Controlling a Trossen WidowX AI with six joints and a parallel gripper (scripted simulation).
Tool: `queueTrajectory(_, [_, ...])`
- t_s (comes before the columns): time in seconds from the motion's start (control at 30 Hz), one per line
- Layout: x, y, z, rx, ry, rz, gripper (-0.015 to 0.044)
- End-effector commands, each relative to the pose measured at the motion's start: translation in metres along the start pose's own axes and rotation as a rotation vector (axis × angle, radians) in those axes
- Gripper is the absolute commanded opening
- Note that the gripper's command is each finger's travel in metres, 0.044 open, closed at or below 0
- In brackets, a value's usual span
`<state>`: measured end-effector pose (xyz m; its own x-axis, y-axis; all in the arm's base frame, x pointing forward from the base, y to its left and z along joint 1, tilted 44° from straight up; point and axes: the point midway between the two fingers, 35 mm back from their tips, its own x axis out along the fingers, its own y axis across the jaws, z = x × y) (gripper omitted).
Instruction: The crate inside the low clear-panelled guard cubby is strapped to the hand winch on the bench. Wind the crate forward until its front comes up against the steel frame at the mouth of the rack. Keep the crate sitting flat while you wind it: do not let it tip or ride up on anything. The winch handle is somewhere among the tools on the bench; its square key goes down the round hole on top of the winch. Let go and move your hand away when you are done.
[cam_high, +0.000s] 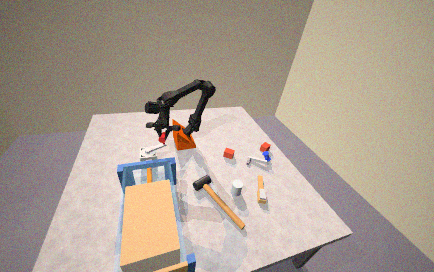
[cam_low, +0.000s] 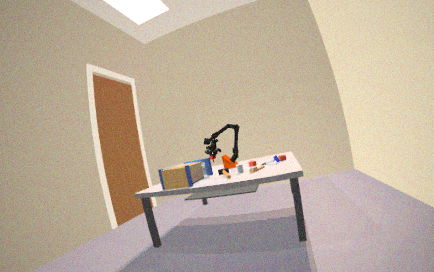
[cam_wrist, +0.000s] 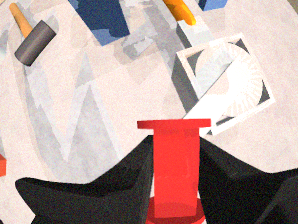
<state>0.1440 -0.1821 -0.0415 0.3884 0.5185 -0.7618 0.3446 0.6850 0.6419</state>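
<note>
My gripper (cam_high: 162, 135) (cam_wrist: 172, 140) is shut on the red knob (cam_high: 162, 138) (cam_wrist: 176, 175) of the winch handle. The handle's white arm (cam_high: 156, 148) (cam_wrist: 210, 105) reaches from below the knob across the top of the white square winch (cam_high: 148, 156) (cam_wrist: 185, 90). The key and its hole are hidden. An orange strap (cam_high: 149, 175) (cam_wrist: 181, 11) runs from the winch under the blue frame (cam_high: 146, 164) (cam_wrist: 104, 22). The tan crate (cam_high: 150, 215) (cam_low: 177, 177) looks flat behind the frame, inside the clear-panelled cubby. A stretch of strap shows between the crate's front and the frame.
A black-headed mallet (cam_high: 202, 183) (cam_wrist: 35, 43) lies right of the cubby. Farther right are a white cylinder (cam_high: 237, 188), a wooden tool (cam_high: 260, 186), a crank with a blue knob (cam_high: 267, 156) and two red blocks (cam_high: 228, 153) (cam_high: 265, 147). An orange wedge (cam_high: 184, 140) stands by the arm's base.
</note>
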Motion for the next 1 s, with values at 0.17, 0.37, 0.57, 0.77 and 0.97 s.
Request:
queueTrajectory(0.17, [-0.004, -0.019, -0.014, 0.013, 0.022, -0.023, 0.0])
queueTrajectory(0.37, [-0.006, -0.027, -0.018, 0.013, 0.023, -0.023, 0.0])
queueTrajectory(0.57, [-0.008, -0.036, -0.021, 0.013, 0.023, -0.024, 0.0])
queueTrajectory(0.77, [-0.01, -0.045, -0.023, 0.013, 0.023, -0.025, 0.0])
queueTrajectory(0.97, [-0.011, -0.054, -0.025, 0.013, 0.023, -0.025, 0.0])
